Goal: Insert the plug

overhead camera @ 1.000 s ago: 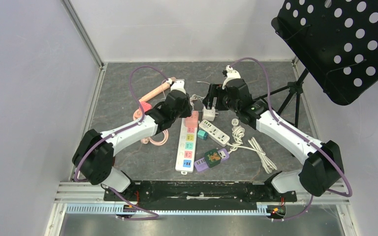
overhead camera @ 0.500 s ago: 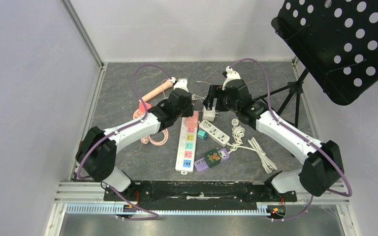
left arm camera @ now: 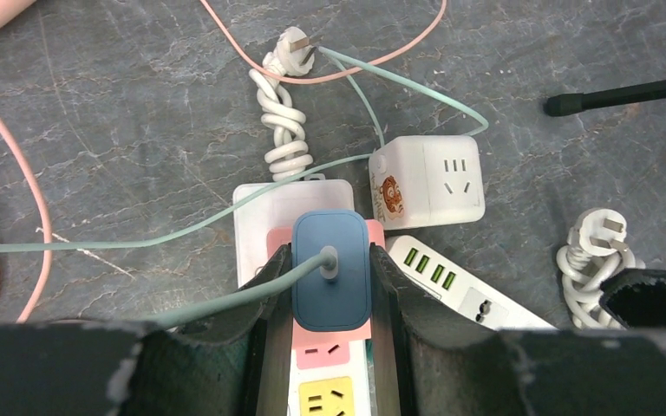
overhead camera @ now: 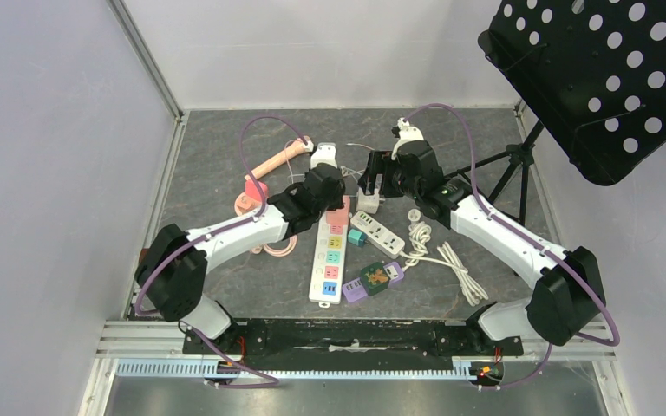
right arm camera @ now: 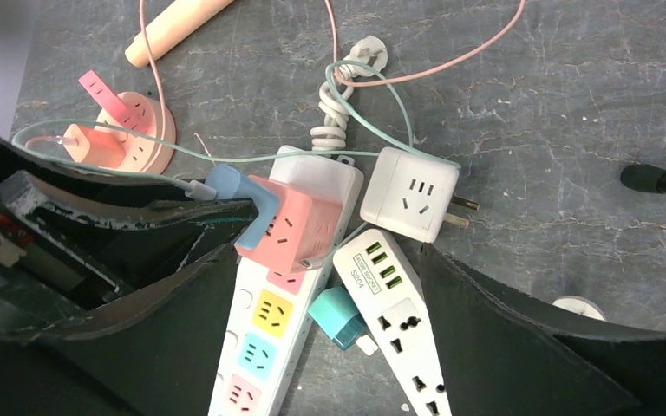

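**Blue plug brought up to the pink cube socket**

On the left, the left gripper (left arm camera: 329, 260) is clenched on the blue plug (left arm camera: 329, 303), whose pale green cable (left arm camera: 121, 243) trails away to the left. Over the last second this arm has been moved only slightly. The plug is now held flat against a face of the pink cube adapter (right arm camera: 295, 227), which sits on the far end of the multicoloured power strip (overhead camera: 329, 260). Insertion is judged under way or nearly done; whether the pins are fully seated cannot be told. To the right, the right gripper (overhead camera: 373, 178) is kept unmoved, jaws released and grasping nothing, above the white cube adapter (right arm camera: 409, 192).
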Controlling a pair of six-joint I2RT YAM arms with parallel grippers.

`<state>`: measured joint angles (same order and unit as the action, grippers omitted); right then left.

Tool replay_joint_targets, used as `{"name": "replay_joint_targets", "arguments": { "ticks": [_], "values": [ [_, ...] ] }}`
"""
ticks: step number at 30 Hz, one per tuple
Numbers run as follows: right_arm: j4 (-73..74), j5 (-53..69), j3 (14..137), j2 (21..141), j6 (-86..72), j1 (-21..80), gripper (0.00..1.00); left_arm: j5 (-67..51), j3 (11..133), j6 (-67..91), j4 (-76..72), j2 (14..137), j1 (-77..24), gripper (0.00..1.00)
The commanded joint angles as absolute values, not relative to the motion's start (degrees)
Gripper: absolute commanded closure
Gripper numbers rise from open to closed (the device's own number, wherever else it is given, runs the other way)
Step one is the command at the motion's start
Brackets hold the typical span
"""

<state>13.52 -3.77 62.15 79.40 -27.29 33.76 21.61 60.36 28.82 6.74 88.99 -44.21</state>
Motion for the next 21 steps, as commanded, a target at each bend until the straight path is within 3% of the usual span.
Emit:
{"name": "replay_joint_targets", "arguments": {
  "ticks": [1, 21],
  "values": [
    [13.4, -6.1, 62.0, 79.0, -27.4, 33.8, 0.21, 30.0, 57.3, 26.5, 8.6, 90.3, -47.3, 0.98],
    [19.0, -7.9, 60.9, 82.1, -27.3, 33.3, 0.21, 39.5, 50.6, 29.4, 8.3, 97.0, -53.3, 0.98]
  ]
}}
